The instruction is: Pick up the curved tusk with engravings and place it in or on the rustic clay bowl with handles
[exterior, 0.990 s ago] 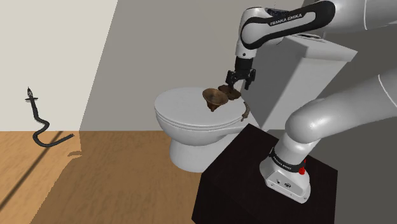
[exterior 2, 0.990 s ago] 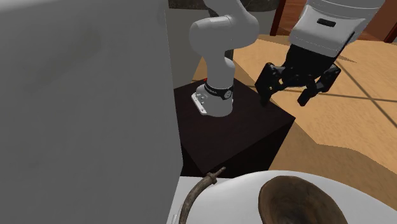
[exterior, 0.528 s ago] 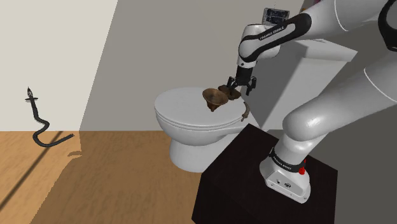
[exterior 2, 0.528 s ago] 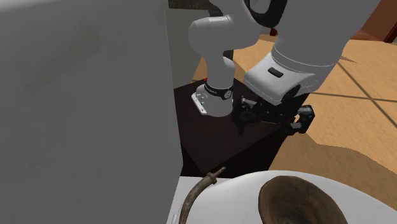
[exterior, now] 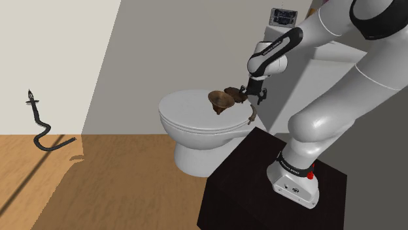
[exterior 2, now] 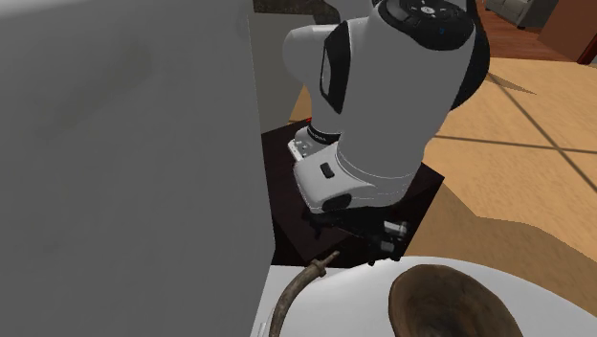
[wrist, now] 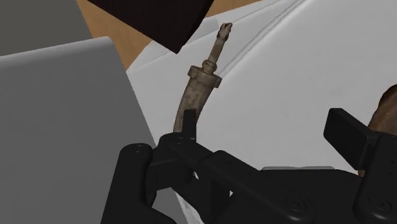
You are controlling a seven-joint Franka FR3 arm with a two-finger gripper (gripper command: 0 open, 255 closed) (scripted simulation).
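Observation:
The curved brown tusk (exterior: 251, 113) lies on the white toilet lid (exterior: 189, 116), at the edge nearest the tank. Its thin ringed tip (wrist: 216, 44) points toward the black stand. The brown clay bowl (exterior: 221, 101) stands on the same lid, beside the tusk (exterior 2: 295, 290); the bowl's dark hollow (exterior 2: 459, 304) faces up. My gripper (exterior: 255, 94) hangs low over the tusk's thicker part, open. In the wrist view the gripper (wrist: 267, 137) has one finger (wrist: 186, 125) overlapping the tusk and the other finger (wrist: 347, 130) near the bowl's rim. I cannot tell whether a finger touches the tusk.
The grey toilet tank (exterior: 314, 62) rises right beside the gripper, and its wall (exterior 2: 124, 163) is close to the tusk. The black stand (exterior: 261, 176) sits just off the lid's edge. A black curved object (exterior: 39, 127) stands on the wooden floor far off.
The arm turned and came down, from higher above the lid to just over the tusk on the lid. The fingers stayed apart. Tusk and bowl have not moved.

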